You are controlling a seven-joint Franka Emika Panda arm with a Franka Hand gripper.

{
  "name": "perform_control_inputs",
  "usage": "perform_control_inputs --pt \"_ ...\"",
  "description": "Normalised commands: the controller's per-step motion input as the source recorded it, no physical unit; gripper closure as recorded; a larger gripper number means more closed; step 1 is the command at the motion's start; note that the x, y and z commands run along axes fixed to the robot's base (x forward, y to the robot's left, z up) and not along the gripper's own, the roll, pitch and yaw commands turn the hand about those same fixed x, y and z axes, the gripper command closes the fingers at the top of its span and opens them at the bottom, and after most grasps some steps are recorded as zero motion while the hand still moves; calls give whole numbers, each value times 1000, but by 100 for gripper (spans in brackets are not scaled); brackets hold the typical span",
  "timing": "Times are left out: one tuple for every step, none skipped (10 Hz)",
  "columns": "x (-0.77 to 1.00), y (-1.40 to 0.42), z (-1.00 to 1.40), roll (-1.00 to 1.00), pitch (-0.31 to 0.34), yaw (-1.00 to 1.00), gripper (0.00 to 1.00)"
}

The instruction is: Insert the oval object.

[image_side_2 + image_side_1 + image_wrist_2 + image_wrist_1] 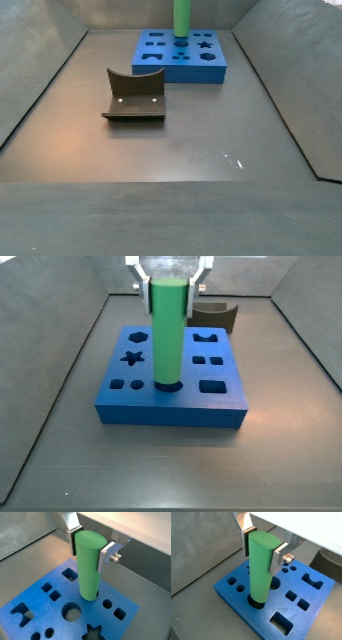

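The oval object (261,567), a smooth bright green peg, hangs upright with its lower end just above a hole of the blue block (314,594). My gripper (263,546) is shut on the peg's top, a pad pressed on each side. Both wrist views show this; in a wrist view the peg (89,567) is just above the block (43,612) near a round hole, gripped by my gripper (89,548). In a side view the peg (166,331) hangs from the gripper just above the block. In a side view only the peg (182,15), the block and a curved piece show.
A dark grey curved piece (134,95) lies on the floor apart from the block; it also shows behind the block in a side view (214,314). The block has several other shaped holes. Grey walls enclose the floor.
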Motion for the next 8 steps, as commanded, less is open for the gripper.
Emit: perform_control_inputs --pt "0 0 0 6 0 0 100" --pt "0 -223 -97 0 0 0 100" --pt "86 -229 -109 0 0 -26 100" --pt "80 -177 -151 0 0 -37 100" --pt "60 -100 -143 -4 0 -6 100" --pt "0 0 -151 0 0 0 100" --pt "0 0 -277 0 0 0 100" --pt "0 -40 -349 0 0 0 100"
